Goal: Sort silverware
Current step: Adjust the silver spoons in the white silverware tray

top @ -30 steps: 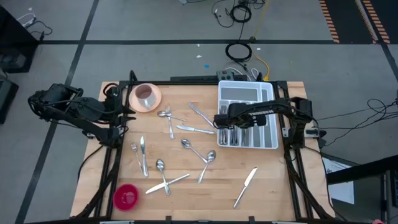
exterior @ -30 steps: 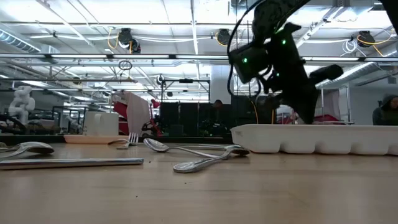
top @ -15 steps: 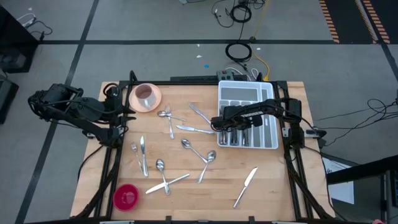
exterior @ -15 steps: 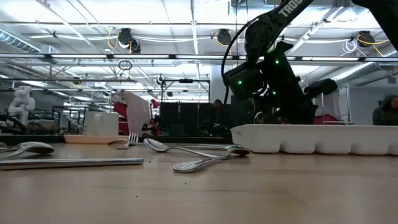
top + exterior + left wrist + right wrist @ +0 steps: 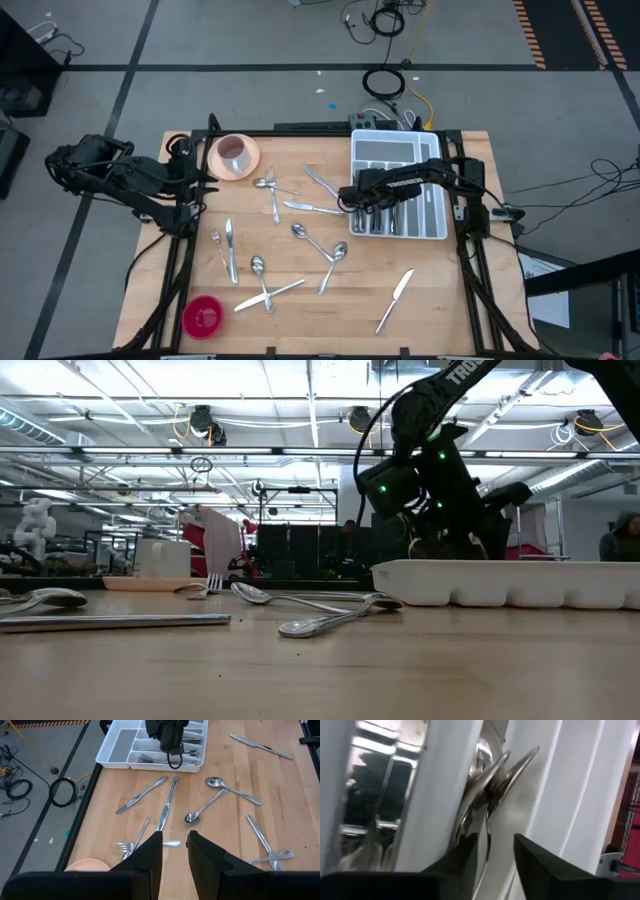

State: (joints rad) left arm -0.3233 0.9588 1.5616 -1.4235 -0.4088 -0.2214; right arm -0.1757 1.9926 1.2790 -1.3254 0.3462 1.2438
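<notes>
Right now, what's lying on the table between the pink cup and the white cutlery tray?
In the high view, a knife lies there at a slant, with a second knife just below it. Spoons and a fork sit nearer the pink cup than the white cutlery tray.

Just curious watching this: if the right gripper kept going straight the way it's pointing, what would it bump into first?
Most likely the spoons lying in the white cutlery tray; the right gripper points down into that compartment, close above them.

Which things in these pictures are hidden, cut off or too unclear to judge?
- High view: tray contents under the right gripper, hidden by the arm.
- Low view: inside of the tray, hidden by its wall.
- Right wrist view: spoons shown only partly; their number is unclear.
- Left wrist view: pink saucer cut off behind the left gripper.
</notes>
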